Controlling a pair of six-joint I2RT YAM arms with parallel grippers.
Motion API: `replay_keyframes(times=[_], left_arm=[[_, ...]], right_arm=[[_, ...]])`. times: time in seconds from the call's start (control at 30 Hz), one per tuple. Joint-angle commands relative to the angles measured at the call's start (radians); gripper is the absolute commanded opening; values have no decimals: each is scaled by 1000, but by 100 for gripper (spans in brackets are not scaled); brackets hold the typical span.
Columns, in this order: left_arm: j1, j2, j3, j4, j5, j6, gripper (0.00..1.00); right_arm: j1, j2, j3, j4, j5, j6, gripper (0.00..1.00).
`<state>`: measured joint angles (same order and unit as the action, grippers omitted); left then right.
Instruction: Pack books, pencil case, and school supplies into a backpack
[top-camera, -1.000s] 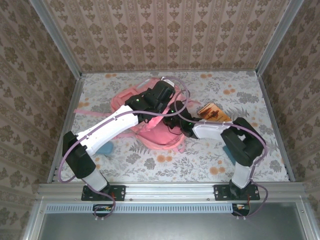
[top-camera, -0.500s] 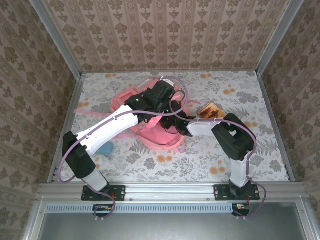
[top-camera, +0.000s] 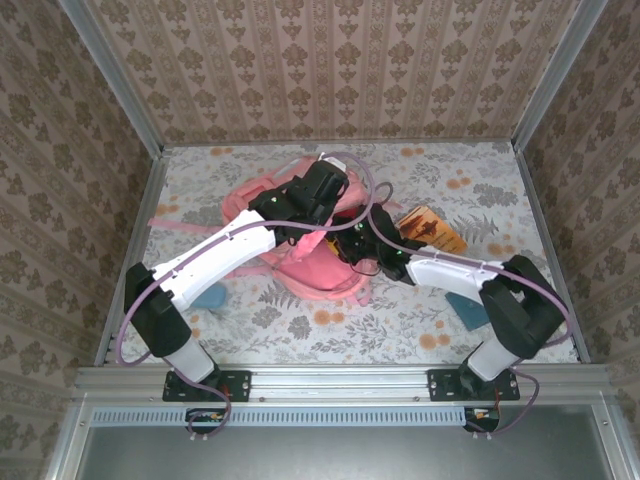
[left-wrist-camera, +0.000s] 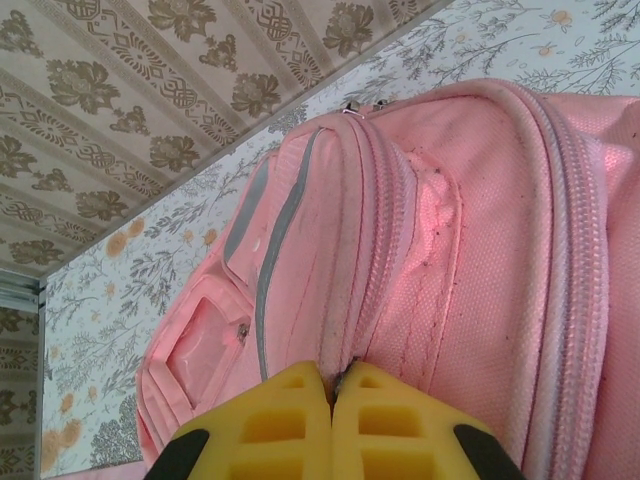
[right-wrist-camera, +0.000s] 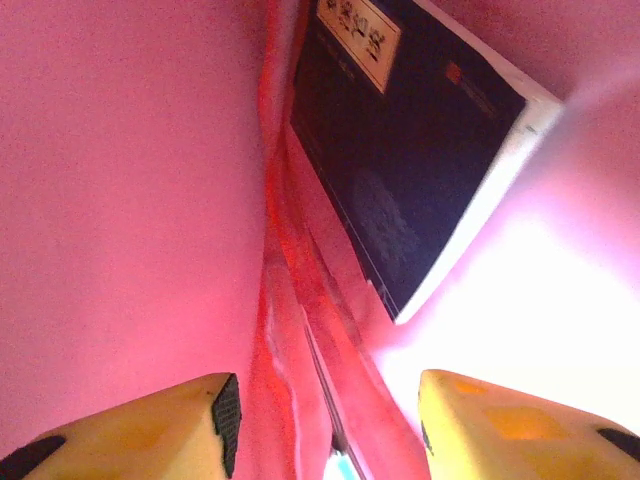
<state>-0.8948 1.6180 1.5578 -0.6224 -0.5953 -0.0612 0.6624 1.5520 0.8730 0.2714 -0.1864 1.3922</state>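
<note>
The pink backpack (top-camera: 318, 272) is lying in the middle of the flowery table (top-camera: 460, 170). Both arms are reaching over it from the near side, so from above they are hiding most of its top.

The left gripper (left-wrist-camera: 333, 385) is pinching the backpack. Its two yellow fingers are pressing tight together on a ridge of pink cloth beside the zipper.

The right gripper (right-wrist-camera: 325, 400) is poking inside the backpack, with pink cloth glowing all around it. Its yellow fingers are standing apart and are not holding anything. Just ahead of them, a dark blue book (right-wrist-camera: 400, 190) with a pale label is leaning against the inner wall of the bag. A fold of pink cloth is running between the fingers and the book.

An orange-brown booklet (top-camera: 432, 228) is waiting on the table to the right of the backpack, close to the right arm (top-camera: 450, 270). A small teal thing (top-camera: 211, 296) is sitting just beside the left arm (top-camera: 215, 255). A flat teal piece (top-camera: 466, 309) is lying near the right arm's elbow.
</note>
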Motion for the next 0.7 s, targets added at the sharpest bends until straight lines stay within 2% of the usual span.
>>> replay_keyframes(times=[0.0,0.17,0.3,0.4,0.5,0.57,0.67], left_arm=[[26,-72,-12,88,-29,-37,0],[61,-86,-70,109,13,-29,0],[98,-114,-143,125,72,-15,0],[122,-145,-215,126,110,-9,0],[145,-192,-296,118,169,-28,1],[156,-233,-353,119,243,-66,10],[160,-297,-422,137,333,-146,35]], right_arm=[[-7,-108,-59,-142,15,-38,44],[-14,-289,-139,-289,128,-114,22],[-43,-389,-127,-451,219,-246,17],[-85,-418,-95,-568,285,-369,23],[-188,-396,-49,-678,261,-478,38],[-267,-362,-26,-714,215,-547,51],[-361,-297,8,-742,179,-636,65]])
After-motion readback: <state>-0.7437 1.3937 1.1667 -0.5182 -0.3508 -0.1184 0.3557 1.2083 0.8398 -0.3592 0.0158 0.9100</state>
